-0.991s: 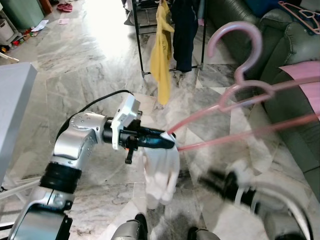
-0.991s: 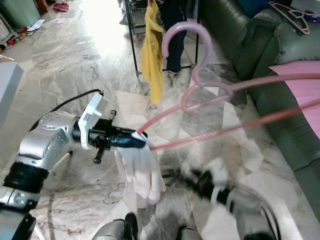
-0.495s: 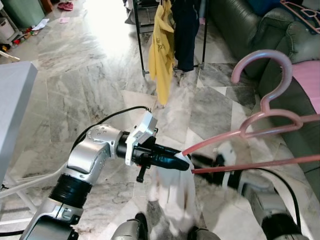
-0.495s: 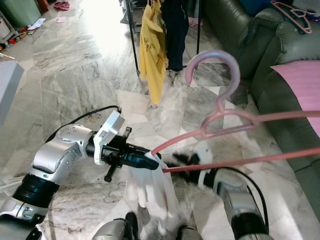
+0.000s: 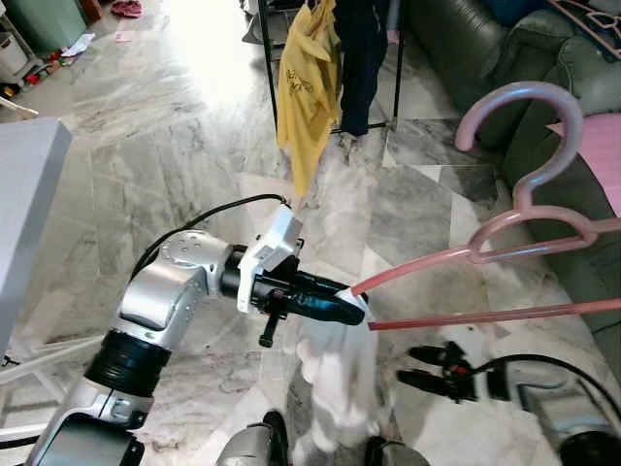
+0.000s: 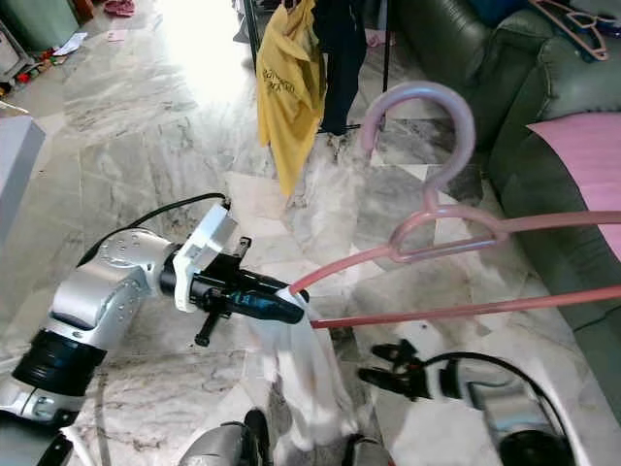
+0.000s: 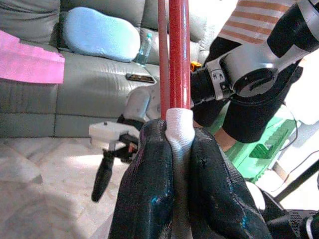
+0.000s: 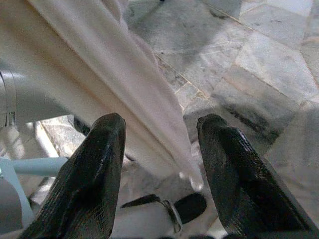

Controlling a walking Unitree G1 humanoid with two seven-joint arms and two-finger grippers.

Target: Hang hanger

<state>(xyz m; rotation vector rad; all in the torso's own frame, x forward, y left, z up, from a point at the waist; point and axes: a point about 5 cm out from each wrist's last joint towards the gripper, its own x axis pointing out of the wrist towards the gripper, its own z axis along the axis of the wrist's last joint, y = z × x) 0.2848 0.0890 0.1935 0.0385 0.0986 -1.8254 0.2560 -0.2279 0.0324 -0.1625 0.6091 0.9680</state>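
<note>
Here's the right gripper [image 5: 419, 367], over by the white cloth [image 5: 340, 388] with its fingers spread and grasping nothing, where half a second ago it sat blurred near the lower bar. Over on the left, the left gripper [image 5: 340, 303] is clenched on the pink hanger [image 5: 529, 218] at one end, cloth pinched in with it. That hanger's long axis runs out from those jaws toward the robot's right, hook up. Now the key relation: the rack [image 5: 267, 58] stands well ahead, beyond the hook, so I'd say the hook must travel forward to reach it, and the left arm carries it. Count: one hanger held, another pink hanger [image 6: 572, 15] on the sofa [image 5: 456, 44], and two garments on the rack, yellow [image 5: 309, 83] and dark [image 5: 361, 58].
</note>
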